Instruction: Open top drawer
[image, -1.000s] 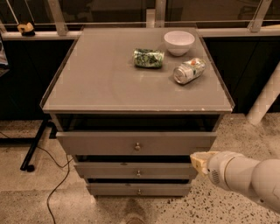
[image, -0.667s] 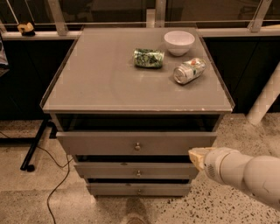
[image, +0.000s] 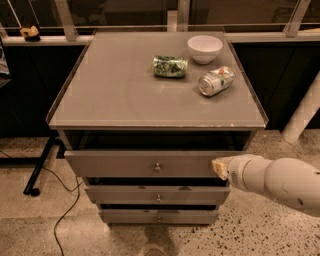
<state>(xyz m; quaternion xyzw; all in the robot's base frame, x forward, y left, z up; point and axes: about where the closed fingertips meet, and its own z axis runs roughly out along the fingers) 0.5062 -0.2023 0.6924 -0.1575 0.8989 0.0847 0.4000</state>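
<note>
The top drawer (image: 125, 164) is the widest grey front, just under the cabinet top, with a small round metal knob (image: 157, 167) at its centre. It stands pulled out a little from the cabinet, with a dark gap above it. My gripper (image: 219, 167) is at the end of the white arm (image: 280, 182) coming in from the right. Its tip sits at the right end of the top drawer front, well to the right of the knob.
Two narrower drawer fronts (image: 157, 195) sit below. On the cabinet top (image: 110, 95) are a white bowl (image: 205, 48), a green can on its side and a tipped can (image: 216, 81). A black stand leg and cable (image: 40, 167) lie on the floor at left.
The arm and gripper have moved slightly left, closer to the right end of the top drawer front. The drawer has not visibly moved.
</note>
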